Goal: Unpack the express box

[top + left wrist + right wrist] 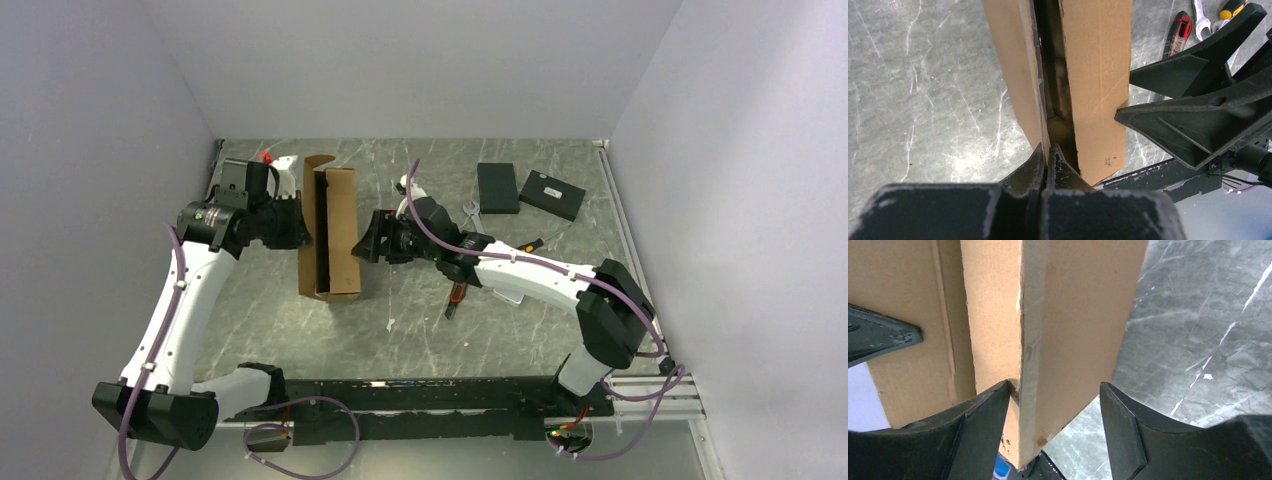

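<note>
Left of centre, express box (338, 235) on edge, long axis near-to-far

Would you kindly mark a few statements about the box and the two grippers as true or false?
1. The left gripper is shut on a cardboard panel of the express box. True.
2. The right gripper is shut on a black box. False: its jaws stand open astride a wall of the express box.
3. Two black boxes lie on the table, apart from the express box. True.
4. The express box lies flat with its lid closed. False: it stands on edge, opened, with a dark gap showing between its panels.
</note>
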Robot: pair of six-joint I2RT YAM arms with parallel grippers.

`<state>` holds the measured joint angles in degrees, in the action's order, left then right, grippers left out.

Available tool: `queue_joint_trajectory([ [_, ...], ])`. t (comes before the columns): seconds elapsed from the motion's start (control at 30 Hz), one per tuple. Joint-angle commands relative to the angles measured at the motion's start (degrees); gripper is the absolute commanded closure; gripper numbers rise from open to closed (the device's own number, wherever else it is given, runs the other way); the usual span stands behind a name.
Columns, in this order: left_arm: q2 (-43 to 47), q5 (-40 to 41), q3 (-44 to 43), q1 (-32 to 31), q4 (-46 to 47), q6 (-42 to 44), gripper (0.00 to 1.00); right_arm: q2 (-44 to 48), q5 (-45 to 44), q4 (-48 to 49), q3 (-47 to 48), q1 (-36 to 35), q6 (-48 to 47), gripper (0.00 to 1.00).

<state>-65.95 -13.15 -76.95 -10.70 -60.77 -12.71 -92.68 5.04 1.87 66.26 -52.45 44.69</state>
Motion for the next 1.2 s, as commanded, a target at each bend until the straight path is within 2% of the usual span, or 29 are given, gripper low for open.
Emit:
queue_joint_trajectory([
  [0.0, 1.0, -1.5, -3.6, 0.0, 3.1, 2.5, 1.00, 1.7, 0.1, 2.3, -2.2, 0.7, 0.9, 0.31],
  [0.47, -1.4, -3.3, -3.5, 0.0, 5.4, 1.8, 1.00, 1.6, 2.4, 3.3, -3.4, 1.2, 1.1, 0.31],
  [0.77, -6.6, -3.8, -9.7, 0.0, 3.8, 4.3, 1.00, 2.3, 2.1, 4.5, -8.0, 2.0, 2.4, 0.33],
  [1.17, -10.6, -1.6, -12.9, 0.0, 3.0, 5.7, 1.00, 0.8, 2.3, 7.4, -13.2, 4.7, 3.5, 0.33],
])
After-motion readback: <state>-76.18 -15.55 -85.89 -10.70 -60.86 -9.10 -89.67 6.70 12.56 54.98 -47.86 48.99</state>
